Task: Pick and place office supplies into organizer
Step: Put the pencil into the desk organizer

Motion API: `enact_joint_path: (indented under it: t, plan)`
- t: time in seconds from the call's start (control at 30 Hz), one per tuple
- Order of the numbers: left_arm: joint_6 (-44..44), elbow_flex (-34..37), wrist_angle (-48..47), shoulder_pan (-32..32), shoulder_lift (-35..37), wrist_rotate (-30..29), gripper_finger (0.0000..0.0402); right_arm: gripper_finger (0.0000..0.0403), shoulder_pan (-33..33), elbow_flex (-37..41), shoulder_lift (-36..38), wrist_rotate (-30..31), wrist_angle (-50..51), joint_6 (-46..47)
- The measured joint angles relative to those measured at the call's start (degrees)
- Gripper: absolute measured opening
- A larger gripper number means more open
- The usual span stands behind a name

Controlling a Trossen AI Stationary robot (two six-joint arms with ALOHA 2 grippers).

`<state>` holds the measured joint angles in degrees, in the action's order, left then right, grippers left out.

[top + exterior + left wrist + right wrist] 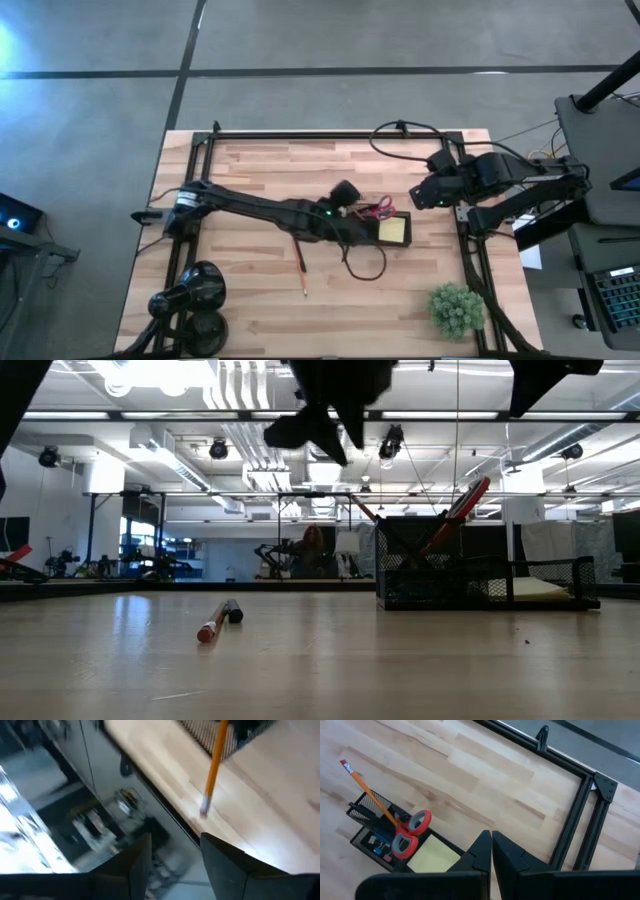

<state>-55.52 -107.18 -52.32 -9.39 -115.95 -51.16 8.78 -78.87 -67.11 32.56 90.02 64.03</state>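
Wood table (250, 310) is seen w/ black frame at edges. Left arm is stretched across to organizer (385, 228); left gripper (172, 855) is positioned above it, fingers parted, nothing gripped. Right gripper (491, 851) is parked near table's right edge, fingers shut, empty. Scissors (409, 836), orange pencil (369, 792) and yellow note pad (431, 861) are seen in organizer. Red pen (299, 258) is left on table, apart from organizer.

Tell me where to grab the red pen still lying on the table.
Grip the red pen at mid-shaft, coming straight down from above, jaws across its width. It lies flat on the bare table, clear of the organizer, but another pen or pencil lies right alongside it.
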Motion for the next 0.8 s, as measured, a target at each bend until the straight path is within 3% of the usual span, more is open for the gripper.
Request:
enact_joint_path:
  t: [0.1,0.17,0.2,0.27,0.33,0.4,0.5,0.57,0.67,0.73,0.8]
  plan:
    - [15.1,0.0,-5.9,0.4,3.4,0.6,0.0158,0.0009,0.0,0.0,0.5,0.0,0.0,0.0]
    - [31.9,-0.2,-12.7,1.4,6.2,4.5,0.0158,0.0009,0.0,0.0,0.8,0.0,0.0,0.1]
    - [42.8,-0.3,-16.3,2.2,7.9,9.2,0.0158,0.0009,0.0,0.0,1.1,0.0,0.0,0.1]
    - [65.4,0.4,-23.1,4.3,10.4,26.2,0.0156,0.0009,0.0,0.0,1.3,0.0,0.0,0.3]
    - [80.3,3.1,-24.5,6.1,12.1,40.1,0.0152,0.0009,0.0,0.0,1.5,0.0,-0.1,0.5]
    - [83.2,6.7,-24.5,6.2,12.8,42.6,0.0146,0.0009,0.0,0.0,1.4,0.3,-0.2,0.4]
    - [75.3,11.2,-22.8,5.0,13.8,45.1,0.0139,0.0009,0.0,0.0,1.3,0.9,-0.3,0.0]
    - [73.7,14.0,-22.8,4.8,14.1,51.2,0.0137,0.0009,0.0,0.0,1.2,1.3,-0.3,0.0]
    - [84.4,19.5,-13.2,5.9,14.0,63.7,0.0136,0.0009,0.0,0.0,1.2,1.6,-0.3,-0.1]
    - [89.1,23.4,-5.0,6.0,14.2,65.9,0.0136,0.0009,0.0,0.0,1.2,1.7,-0.3,-0.4]
    - [86.2,26.1,0.6,5.1,14.6,66.5,0.0136,0.0009,0.0,0.0,1.2,1.7,-0.2,-1.0]
